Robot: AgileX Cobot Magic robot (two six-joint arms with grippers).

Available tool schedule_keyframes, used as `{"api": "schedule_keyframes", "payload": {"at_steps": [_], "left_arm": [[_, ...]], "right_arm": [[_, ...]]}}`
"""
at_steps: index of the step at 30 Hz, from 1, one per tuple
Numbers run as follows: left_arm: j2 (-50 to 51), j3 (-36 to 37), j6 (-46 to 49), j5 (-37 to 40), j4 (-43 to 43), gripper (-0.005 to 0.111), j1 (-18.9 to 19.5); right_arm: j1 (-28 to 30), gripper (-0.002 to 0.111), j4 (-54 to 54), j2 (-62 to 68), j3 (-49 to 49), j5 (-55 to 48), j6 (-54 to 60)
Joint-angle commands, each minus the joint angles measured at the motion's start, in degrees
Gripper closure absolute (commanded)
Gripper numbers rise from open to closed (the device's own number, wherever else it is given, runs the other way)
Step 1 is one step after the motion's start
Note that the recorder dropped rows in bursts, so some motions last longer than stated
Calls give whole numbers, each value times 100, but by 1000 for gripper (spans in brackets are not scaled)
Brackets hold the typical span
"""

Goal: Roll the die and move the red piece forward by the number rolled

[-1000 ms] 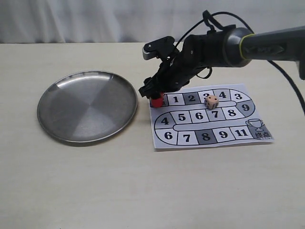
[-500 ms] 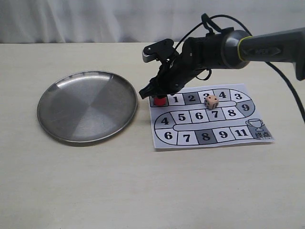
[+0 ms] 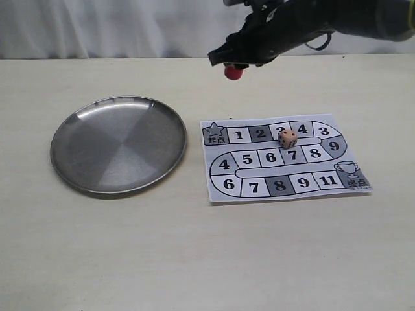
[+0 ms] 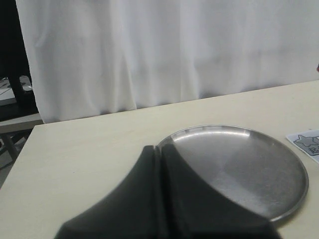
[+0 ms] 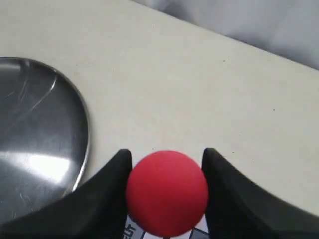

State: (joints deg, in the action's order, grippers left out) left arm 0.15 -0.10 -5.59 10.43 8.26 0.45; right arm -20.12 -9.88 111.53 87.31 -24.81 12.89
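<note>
My right gripper (image 3: pixel 232 65) hangs high above the table, beyond the board's far edge, shut on the red piece (image 3: pixel 232 72). From the right wrist, the red piece (image 5: pixel 167 193) fills the gap between the two black fingers (image 5: pixel 107 196). The tan die (image 3: pixel 288 137) rests on the paper board (image 3: pixel 285 159), on the top row near squares 3 and 4. The start square with a star (image 3: pixel 214 134) stands bare. My left gripper (image 4: pixel 160 152) is shut with nothing in it, high above the table; it does not show in the exterior view.
A round steel plate (image 3: pixel 118 144) lies left of the board. A white curtain (image 3: pixel 97 26) closes the far side of the table. A corner of the board (image 4: pixel 306 143) shows in the left wrist view.
The right gripper has lifted the red piece off the start square, rising up and a little right. The die and plate have not moved.
</note>
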Motion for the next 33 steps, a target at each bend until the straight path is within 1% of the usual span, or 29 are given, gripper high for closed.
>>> {"api": "schedule_keyframes", "payload": {"at_steps": [1, 7, 12, 16, 23, 25, 30, 33], "left_arm": [[-15, 10, -5, -49, 1, 107, -48], [-15, 10, -5, -49, 1, 107, -48], [-15, 10, -5, -49, 1, 107, -48], [-15, 10, -5, -49, 1, 107, -48], [-15, 10, -5, -49, 1, 107, -48], [-15, 10, -5, -49, 1, 107, -48], [-15, 10, -5, -49, 1, 107, -48], [-15, 10, -5, -49, 1, 107, -48]], "right_arm": [[91, 104, 44, 72, -54, -144, -21], [91, 104, 44, 731, -317, -76, -9], [65, 104, 7, 1391, -328, -96, -9], [64, 104, 7, 1490, -328, -122, -9], [94, 104, 131, 1002, -328, -162, -9], [150, 104, 309, 674, -269, -192, -22], [404, 104, 282, -84, -120, -176, -291], [491, 104, 304, -223, -120, -239, -323]]}}
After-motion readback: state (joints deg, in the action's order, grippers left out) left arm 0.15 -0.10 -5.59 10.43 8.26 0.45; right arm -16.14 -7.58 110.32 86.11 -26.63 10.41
